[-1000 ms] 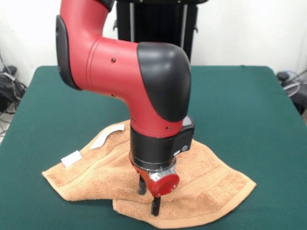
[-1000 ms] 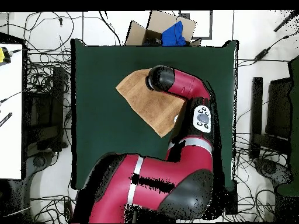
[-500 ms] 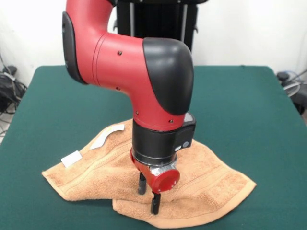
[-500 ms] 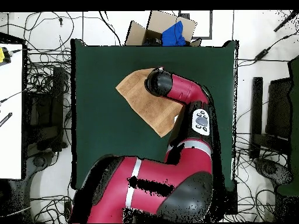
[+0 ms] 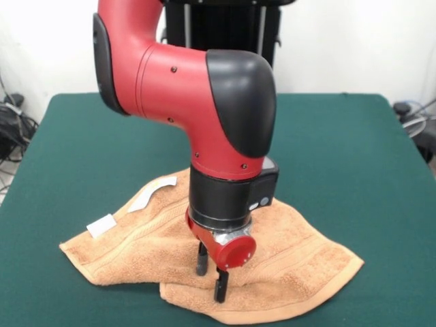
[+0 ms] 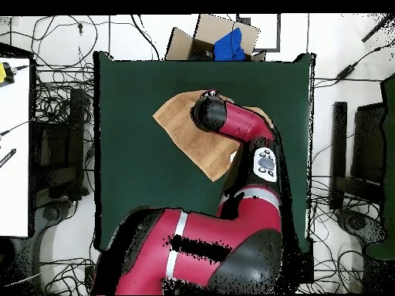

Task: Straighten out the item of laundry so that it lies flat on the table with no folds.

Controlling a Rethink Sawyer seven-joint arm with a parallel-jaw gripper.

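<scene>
The towel (image 5: 225, 255) lies near the table's (image 5: 354, 143) edge farthest from the robot's base, one flap doubled over. I judge it light, limp, non-slippery; I would pinch a corner of the flap. Its long axis runs diagonally (overhead view). My gripper (image 5: 210, 276) hangs over the fold, fingers parted, holding nothing.

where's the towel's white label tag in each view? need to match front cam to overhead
Front view: the white label tag lies at the towel's left edge, lower left of the picture, left of the gripper.
Overhead view: the tag cannot be made out; the towel shows upper centre, partly under the arm.
Shared landmark: the arm's black elbow cap, above the towel in both views.
</scene>
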